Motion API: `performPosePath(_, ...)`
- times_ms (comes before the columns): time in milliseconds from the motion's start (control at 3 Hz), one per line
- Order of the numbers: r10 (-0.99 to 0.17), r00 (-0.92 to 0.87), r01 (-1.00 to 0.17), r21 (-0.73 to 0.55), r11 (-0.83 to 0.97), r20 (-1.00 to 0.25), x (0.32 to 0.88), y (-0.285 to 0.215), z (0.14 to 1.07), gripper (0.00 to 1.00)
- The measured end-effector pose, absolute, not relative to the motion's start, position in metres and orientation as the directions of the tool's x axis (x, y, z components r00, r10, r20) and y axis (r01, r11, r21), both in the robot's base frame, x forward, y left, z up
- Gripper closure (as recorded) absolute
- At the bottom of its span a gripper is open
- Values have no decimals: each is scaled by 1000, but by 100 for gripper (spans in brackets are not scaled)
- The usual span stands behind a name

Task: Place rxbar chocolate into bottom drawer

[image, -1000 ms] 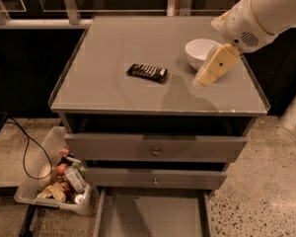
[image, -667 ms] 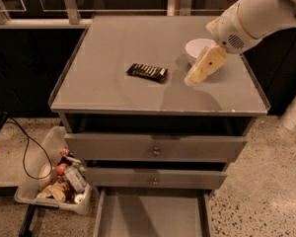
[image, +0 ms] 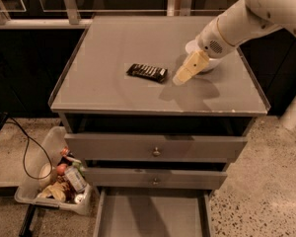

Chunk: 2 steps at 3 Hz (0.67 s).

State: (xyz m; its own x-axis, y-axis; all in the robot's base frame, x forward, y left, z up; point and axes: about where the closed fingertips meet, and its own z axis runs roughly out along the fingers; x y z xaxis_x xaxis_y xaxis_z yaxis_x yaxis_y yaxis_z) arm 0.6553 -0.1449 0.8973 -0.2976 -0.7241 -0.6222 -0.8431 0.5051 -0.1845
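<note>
The rxbar chocolate, a flat black bar with pale striped lettering, lies on the grey cabinet top near its middle. My gripper hangs just right of the bar, a little above the top, its pale yellow fingers pointing down-left toward the bar's right end. The white arm reaches in from the upper right. The bottom drawer is pulled out at the lower edge of the view, and its grey floor is bare.
A white bowl stands on the top behind the gripper, partly hidden by it. The two upper drawers with round knobs are shut. A clear bin of items and a black cable lie on the floor at the left.
The gripper has moved left and down, from in front of the bowl toward the bar's right end. The bar has not moved.
</note>
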Motion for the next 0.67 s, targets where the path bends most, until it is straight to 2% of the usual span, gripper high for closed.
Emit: performPosePath(667, -709, -333, -863, -103, 495, -621, 682, -121, 865, 0)
